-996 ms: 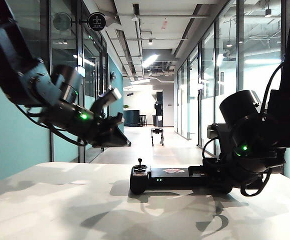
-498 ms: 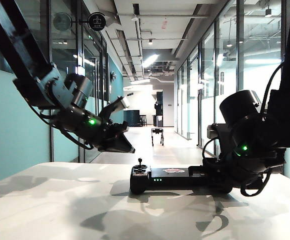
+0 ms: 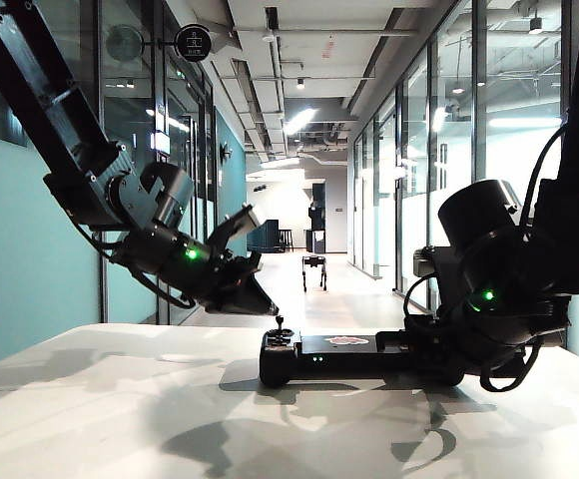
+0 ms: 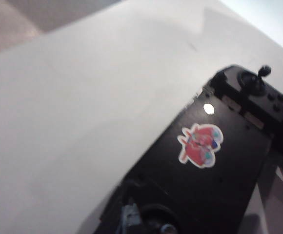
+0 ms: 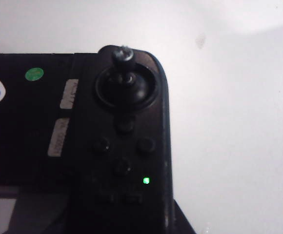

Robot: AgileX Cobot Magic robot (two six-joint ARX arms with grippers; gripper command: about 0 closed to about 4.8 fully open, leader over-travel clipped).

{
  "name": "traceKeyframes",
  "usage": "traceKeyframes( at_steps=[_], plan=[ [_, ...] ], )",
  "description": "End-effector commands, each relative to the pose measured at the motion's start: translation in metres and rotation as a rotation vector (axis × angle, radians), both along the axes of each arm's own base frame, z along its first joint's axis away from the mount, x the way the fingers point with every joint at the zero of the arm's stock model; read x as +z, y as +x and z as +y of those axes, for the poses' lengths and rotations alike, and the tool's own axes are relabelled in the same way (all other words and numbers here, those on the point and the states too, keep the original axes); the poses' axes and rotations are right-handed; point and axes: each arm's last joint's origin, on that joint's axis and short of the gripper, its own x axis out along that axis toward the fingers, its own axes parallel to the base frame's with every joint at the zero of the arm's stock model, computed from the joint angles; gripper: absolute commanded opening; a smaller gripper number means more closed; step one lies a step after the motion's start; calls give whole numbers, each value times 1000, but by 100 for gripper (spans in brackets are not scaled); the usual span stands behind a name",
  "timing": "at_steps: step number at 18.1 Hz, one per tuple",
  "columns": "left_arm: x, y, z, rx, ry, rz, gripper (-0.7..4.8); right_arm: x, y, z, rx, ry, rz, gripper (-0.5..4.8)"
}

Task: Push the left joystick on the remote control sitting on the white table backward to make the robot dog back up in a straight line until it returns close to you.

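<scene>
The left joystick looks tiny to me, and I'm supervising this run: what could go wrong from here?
The left gripper hangs just above the left joystick; that thin knob could slip aside from the tip, steering the robot dog off a straight line. Pressing hard might shift the remote control on the white table, though the right gripper sits at its far end, grip unclear.

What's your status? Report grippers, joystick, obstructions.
Left gripper poised just above left joystick, jaws unclear. Right gripper clamped on remote, right end. Dog far down corridor, nothing in the way.
</scene>
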Motion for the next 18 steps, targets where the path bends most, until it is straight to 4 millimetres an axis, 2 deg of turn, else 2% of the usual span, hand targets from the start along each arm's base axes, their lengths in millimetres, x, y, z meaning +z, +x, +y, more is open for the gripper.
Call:
traceKeyframes(
  at_steps=[1, 18],
  plan=[
    [3, 1, -2, -13, -2, -20, -6, 6, 3, 1, -15, 19, -41, 144],
    [-5, 4, -10, -89, 26, -70, -6, 6, 3, 1, -15, 19, -41, 144]
  ],
)
